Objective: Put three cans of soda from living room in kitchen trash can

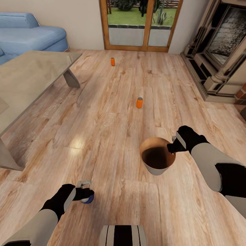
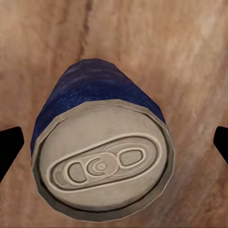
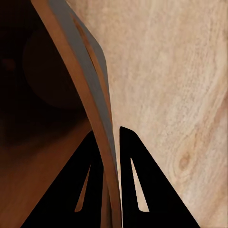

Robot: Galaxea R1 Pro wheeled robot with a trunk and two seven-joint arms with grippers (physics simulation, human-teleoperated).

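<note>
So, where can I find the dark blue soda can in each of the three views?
Head view: blue can low and left of centre, at the left gripper.
Left wrist view: it sits mid-frame, grey top facing the camera, between the open fingertips.
Right wrist view: not there.
Shared landmark: the wood plank floor.

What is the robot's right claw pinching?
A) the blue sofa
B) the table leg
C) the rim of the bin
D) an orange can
C: the right claw has one finger on each side of the trash can wall, at its rim.
</note>
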